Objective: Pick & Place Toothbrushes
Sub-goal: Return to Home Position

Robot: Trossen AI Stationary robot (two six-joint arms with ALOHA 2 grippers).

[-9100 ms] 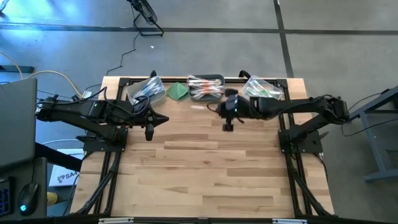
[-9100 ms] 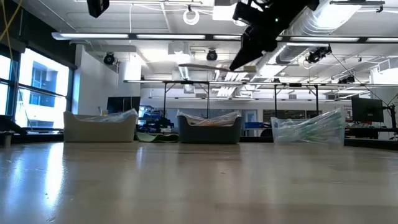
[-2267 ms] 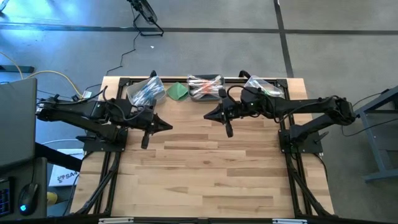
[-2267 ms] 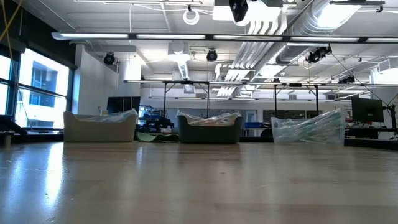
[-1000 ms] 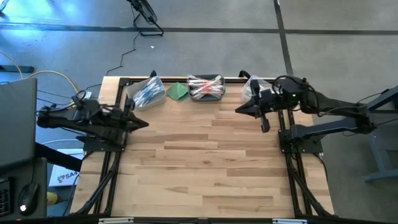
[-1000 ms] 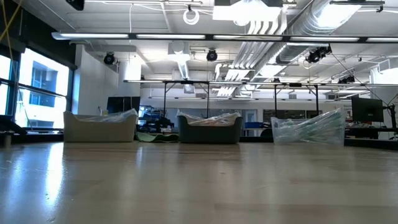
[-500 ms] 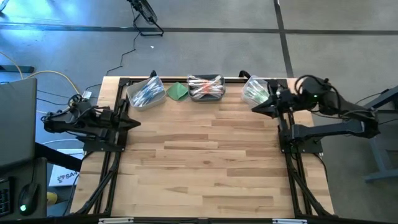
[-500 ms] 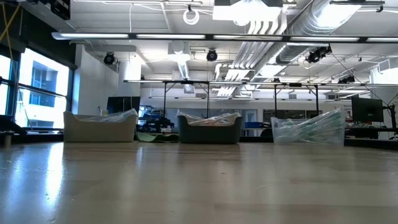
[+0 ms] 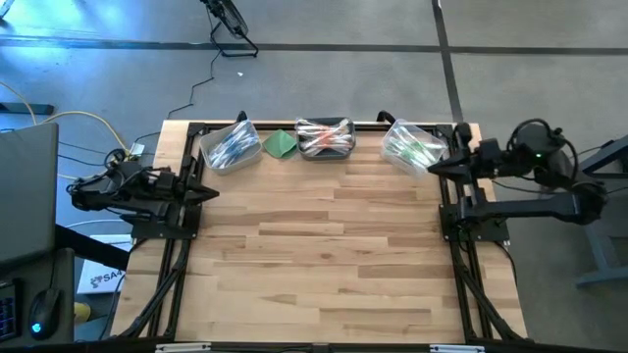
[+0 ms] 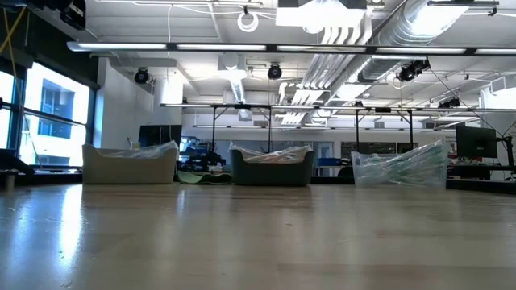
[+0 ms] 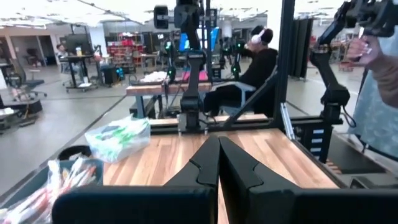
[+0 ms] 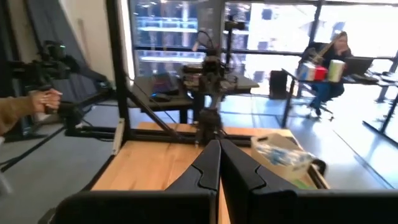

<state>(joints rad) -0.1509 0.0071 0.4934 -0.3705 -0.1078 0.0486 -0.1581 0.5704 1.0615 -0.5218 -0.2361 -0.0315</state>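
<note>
Right gripper (image 9: 436, 169) farther back now

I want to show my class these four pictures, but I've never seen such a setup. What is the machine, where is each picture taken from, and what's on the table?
It is a robot with two dark arms at a table. One picture looks straight down, one looks level across the tabletop, two come from wrist cameras. Both arms sit folded at the table's sides; the left gripper and right gripper have their fingers shut and hold nothing. At the far edge stand three bins of toothbrushes: blue toothbrushes, orange toothbrushes, green toothbrushes, with a green cloth between the first two.
</note>
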